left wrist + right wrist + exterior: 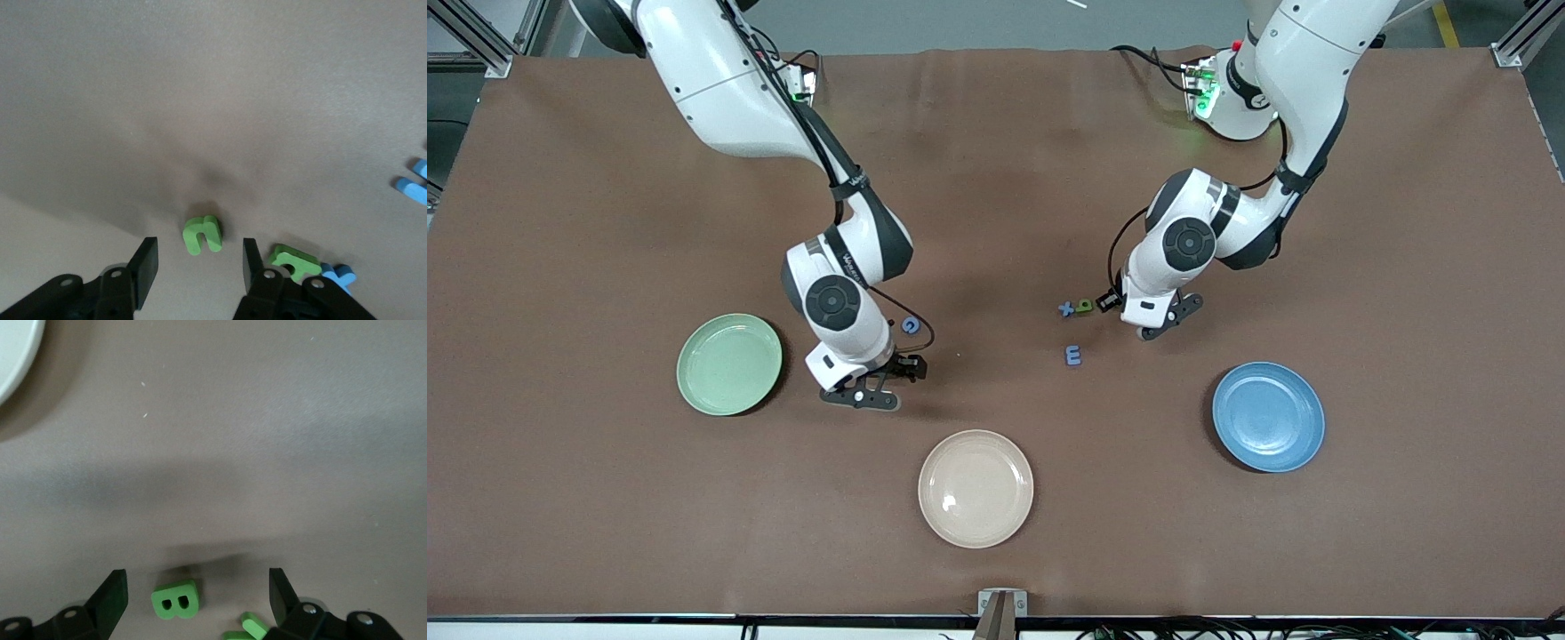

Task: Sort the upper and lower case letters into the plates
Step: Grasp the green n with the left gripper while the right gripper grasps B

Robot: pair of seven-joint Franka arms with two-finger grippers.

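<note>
Left gripper, fingers apart, straddles a chunky green letter near the blue plate. Right gripper, wide open, brackets a green B near the mint plate.

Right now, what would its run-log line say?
left gripper: open around green n-shaped letter | right gripper: open around green B | plates empty

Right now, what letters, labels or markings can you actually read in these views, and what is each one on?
"B": green letter between the right gripper's open fingers.
"E": blue letter on the table.
"x": blue letter beside a green letter that is unclear.
"n" or "u": green letter between the left gripper's open fingers; orientation unclear.
Blue letter and lettering on the right arm's wrist: too small to read.
</note>
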